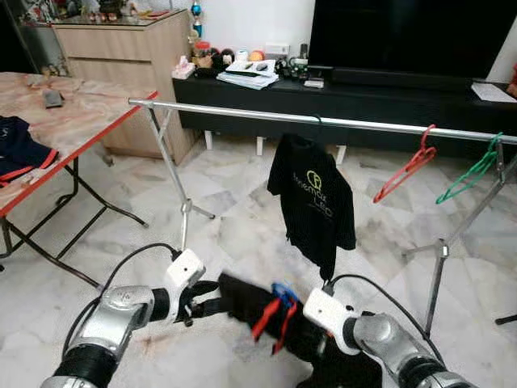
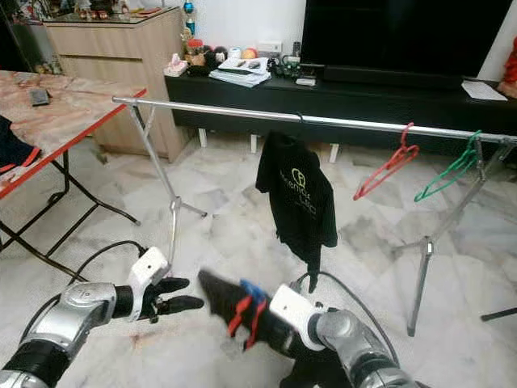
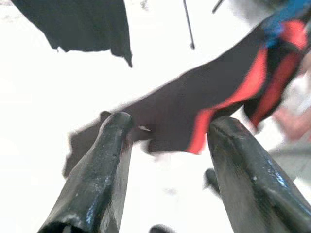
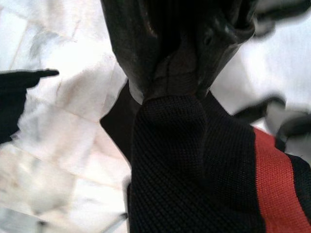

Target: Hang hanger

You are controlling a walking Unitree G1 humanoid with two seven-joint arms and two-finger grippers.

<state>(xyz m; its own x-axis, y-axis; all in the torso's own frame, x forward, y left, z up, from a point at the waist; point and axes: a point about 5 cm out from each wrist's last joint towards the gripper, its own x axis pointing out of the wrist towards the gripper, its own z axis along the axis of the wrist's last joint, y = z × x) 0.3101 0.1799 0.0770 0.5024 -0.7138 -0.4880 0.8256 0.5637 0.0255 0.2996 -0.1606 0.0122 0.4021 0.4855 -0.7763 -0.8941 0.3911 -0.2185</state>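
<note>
Two pincers: right pincer (image 4: 177,73) clamps the black-and-red garment (image 1: 258,307); left pincer (image 2: 174,295), fingers apart, just beside it.

Even, bright indoor light fills the room, with soft glare on the pale floor (image 1: 242,218) and only faint shadows under the rail (image 1: 323,121). Both eye views are fairly sharp in the distance, but the garment (image 1: 266,311) low in the frame is smeared by motion blur, and the rail bows slightly from wide-angle distortion. In the left wrist view the floor is blown out to white and the fingers (image 3: 102,170) are soft; the right wrist view is sharp on the knit cloth (image 4: 194,165).
</note>
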